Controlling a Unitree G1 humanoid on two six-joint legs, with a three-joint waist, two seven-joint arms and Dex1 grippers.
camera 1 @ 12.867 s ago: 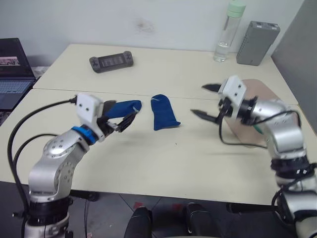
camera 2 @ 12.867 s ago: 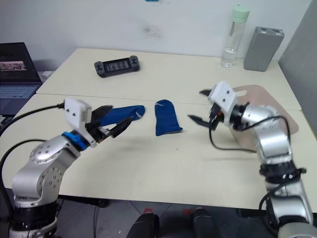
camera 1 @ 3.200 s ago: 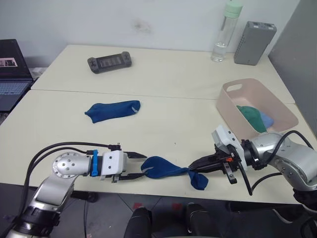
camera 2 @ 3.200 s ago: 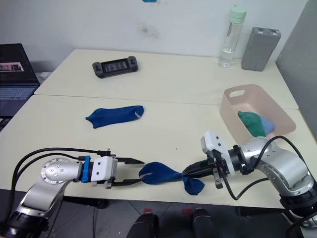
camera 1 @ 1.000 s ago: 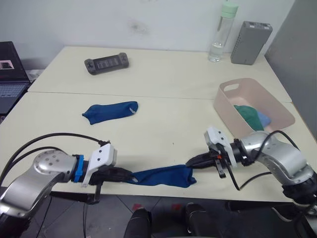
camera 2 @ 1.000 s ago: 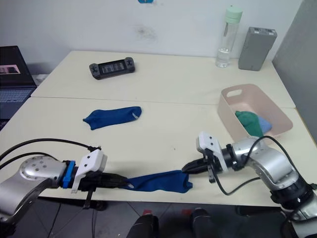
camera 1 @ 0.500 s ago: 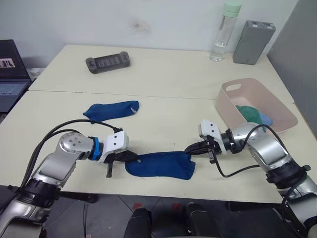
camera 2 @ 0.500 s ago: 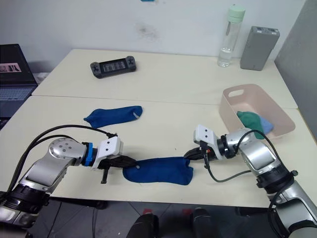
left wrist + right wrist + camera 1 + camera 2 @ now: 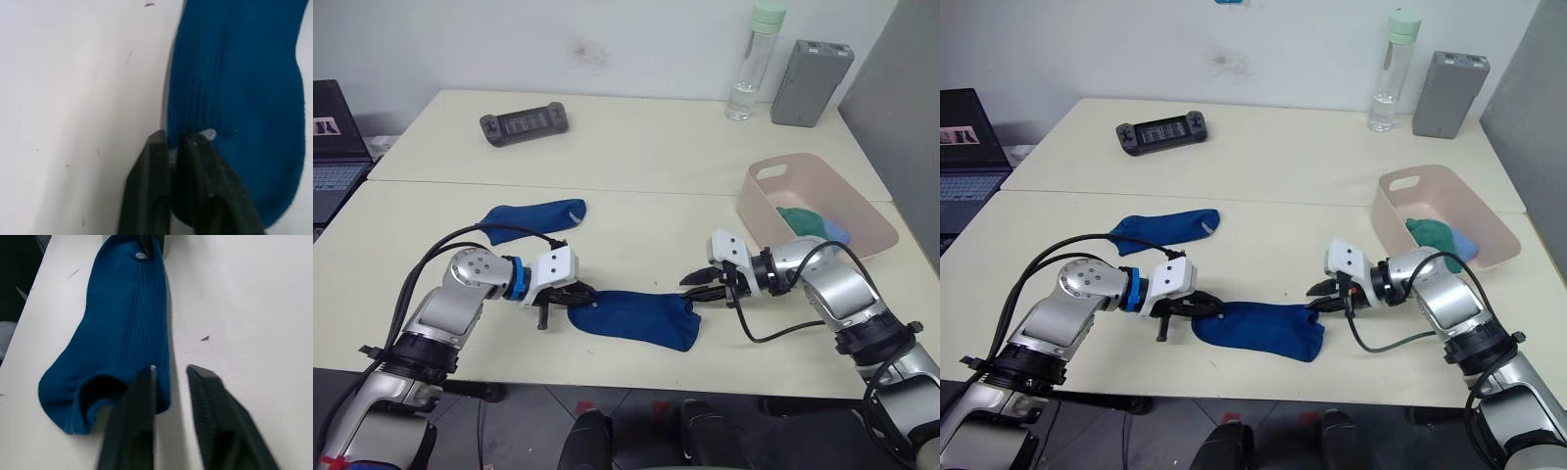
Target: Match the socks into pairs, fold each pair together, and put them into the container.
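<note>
**Last pair: first dark blue sock laid flat, mate not yet fetched**

A dark royal blue sock (image 9: pixel 1258 331) lies stretched flat on the table (image 9: pixel 1263 196) near its front edge, between the two grippers. The left gripper (image 9: pixel 1197 308) has its fingers pinched together on one end of it. The right gripper (image 9: pixel 1320 296) sits at the opposite, open end with its fingers parted; in the right wrist view one finger lies at the sock's edge, with no grip evident. The second dark blue sock (image 9: pixel 1165 230) lies further back on the left, well apart. The pink container (image 9: pixel 1445 217) stands at the right, holding green and light blue fabric.

Judgement: two pairs appear stowed; the step in hand is laying out the last pair. The next move calls for releasing this sock, fetching its mate, stacking them aligned, then folding.
</note>
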